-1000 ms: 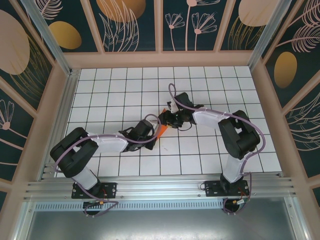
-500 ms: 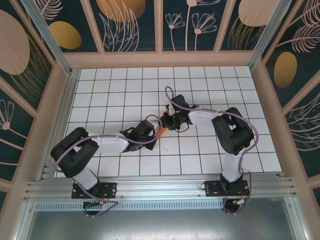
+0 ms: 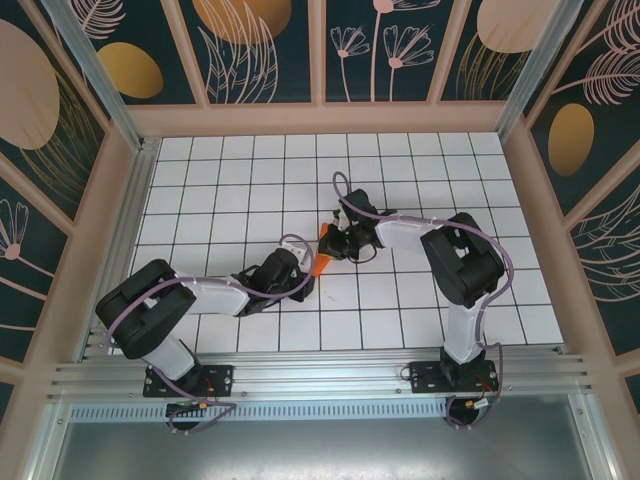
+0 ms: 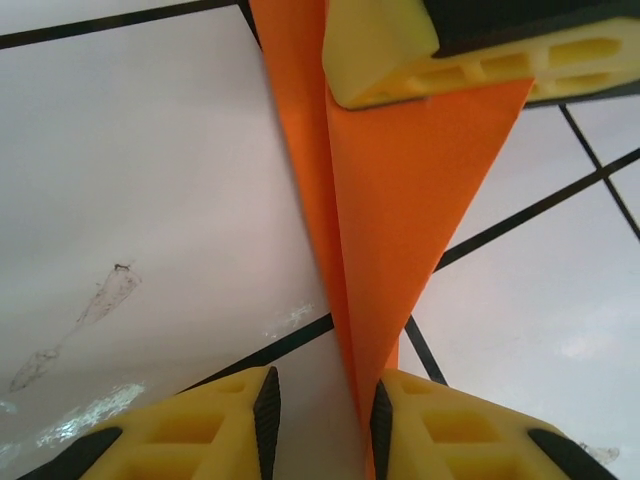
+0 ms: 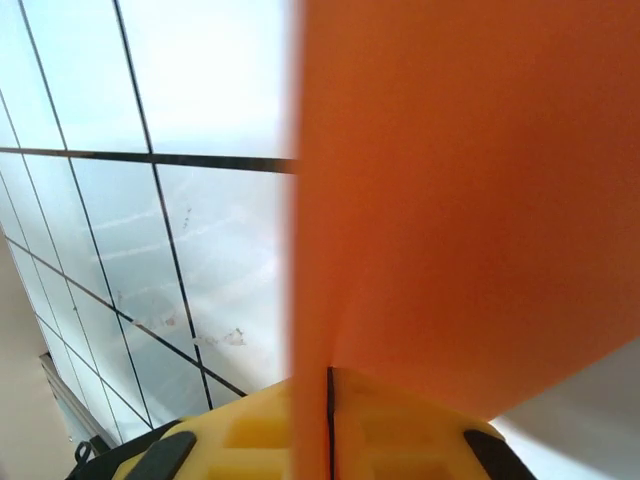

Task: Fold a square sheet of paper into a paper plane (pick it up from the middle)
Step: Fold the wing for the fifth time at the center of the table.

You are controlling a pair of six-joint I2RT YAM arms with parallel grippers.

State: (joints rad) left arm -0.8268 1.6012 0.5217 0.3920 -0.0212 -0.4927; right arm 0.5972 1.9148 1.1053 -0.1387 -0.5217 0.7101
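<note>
The orange paper (image 3: pixel 321 264) is folded into a narrow, pointed, layered shape with a centre crease (image 4: pixel 400 200) and is held off the white grid table. My right gripper (image 3: pixel 330 240) is shut on its upper part. In the right wrist view the sheet (image 5: pixel 460 180) runs straight up from the closed jaws (image 5: pixel 329 400). My left gripper (image 3: pixel 308 272) is open at the paper's lower tip. In the left wrist view the tip hangs between the fingers (image 4: pixel 322 420) and touches the right pad (image 4: pixel 380 425). A yellow finger of the right gripper (image 4: pixel 400 50) pinches the paper from above.
The white tiled table (image 3: pixel 420 170) is walled by wooden frames with patterned panels on three sides. An aluminium rail (image 3: pixel 320 375) carries both arm bases at the near edge. Purple cables loop beside each forearm.
My left gripper has opened where it was, at the paper's tip. The right gripper has lowered slightly with the paper still in it.
</note>
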